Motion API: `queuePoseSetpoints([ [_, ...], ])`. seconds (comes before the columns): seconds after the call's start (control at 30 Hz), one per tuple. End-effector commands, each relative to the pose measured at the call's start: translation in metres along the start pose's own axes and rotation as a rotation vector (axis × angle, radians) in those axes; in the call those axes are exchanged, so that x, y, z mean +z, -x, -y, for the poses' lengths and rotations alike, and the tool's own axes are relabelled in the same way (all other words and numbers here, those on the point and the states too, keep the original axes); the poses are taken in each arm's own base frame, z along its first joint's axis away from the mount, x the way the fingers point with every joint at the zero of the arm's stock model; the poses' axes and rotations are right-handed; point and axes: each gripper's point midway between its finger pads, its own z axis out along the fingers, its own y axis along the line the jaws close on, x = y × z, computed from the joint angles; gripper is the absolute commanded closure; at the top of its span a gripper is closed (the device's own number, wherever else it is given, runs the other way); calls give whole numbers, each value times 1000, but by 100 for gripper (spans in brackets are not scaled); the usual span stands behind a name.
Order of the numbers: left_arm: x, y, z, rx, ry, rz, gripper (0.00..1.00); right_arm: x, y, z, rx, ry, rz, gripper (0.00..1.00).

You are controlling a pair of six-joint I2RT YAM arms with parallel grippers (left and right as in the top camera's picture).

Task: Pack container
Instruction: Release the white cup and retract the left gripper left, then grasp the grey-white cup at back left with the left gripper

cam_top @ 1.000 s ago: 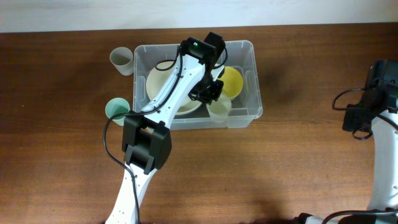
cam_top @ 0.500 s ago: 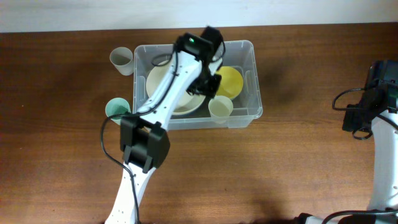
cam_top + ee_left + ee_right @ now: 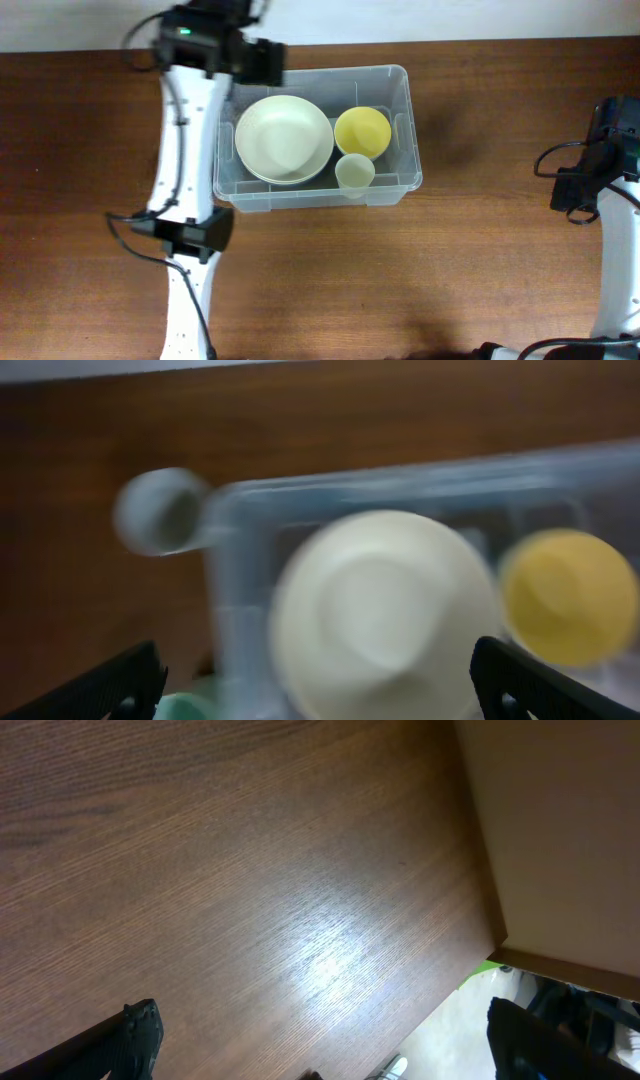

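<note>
Container [image 3: 408, 120]: white bowl [image 3: 284, 138], yellow bowl [image 3: 362, 130] and cream cup [image 3: 354, 172] are held inside.
Left end effector [image 3: 315, 650]: released, nothing gripped.
Right end effector [image 3: 322, 1008]: released, above tabletop [image 3: 200, 870].

The left arm [image 3: 183, 140] is white with black joint housings, a thin black cable [image 3: 110, 222] looping off one, and what looks like a green light [image 3: 184, 31] near its wrist. The right arm [image 3: 612, 280] is coloured alike.
</note>
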Motion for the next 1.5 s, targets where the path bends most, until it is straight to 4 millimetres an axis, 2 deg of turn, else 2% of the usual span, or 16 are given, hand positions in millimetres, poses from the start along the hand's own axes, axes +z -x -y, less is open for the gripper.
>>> queuePoseSetpoints([
  [0.0, -6, 7, -63, -160, 83, 25, 1, 2, -1, 0, 4, -2, -6, 1],
  [0.07, -3, 5, -93, -249, 111, 17, 1, 2, -1, 0, 4, -2, -6, 1],
  [0.2, 2, -1, -138, -339, 127, -7, 1, 2, -1, 0, 4, -2, -7, 1],
  [0.37, 20, -7, -177, -408, 164, -33, 1, 2, -1, 0, 4, -2, -6, 1],
  [0.7, 87, 0, -172, -409, 91, -51, 0, 2, -1, 0, 5, -2, -7, 1],
  [0.87, 120, -14, -166, -405, 70, -121, 0, 2, -1, 0, 5, -2, -7, 1],
  [1.17, 171, -43, -165, -404, 75, -230, 1, 2, -1, 0, 5, -2, -6, 1],
  [1.47, 199, -62, -164, -405, 77, -295, 1, 2, -1, 0, 4, -2, -7, 1],
])
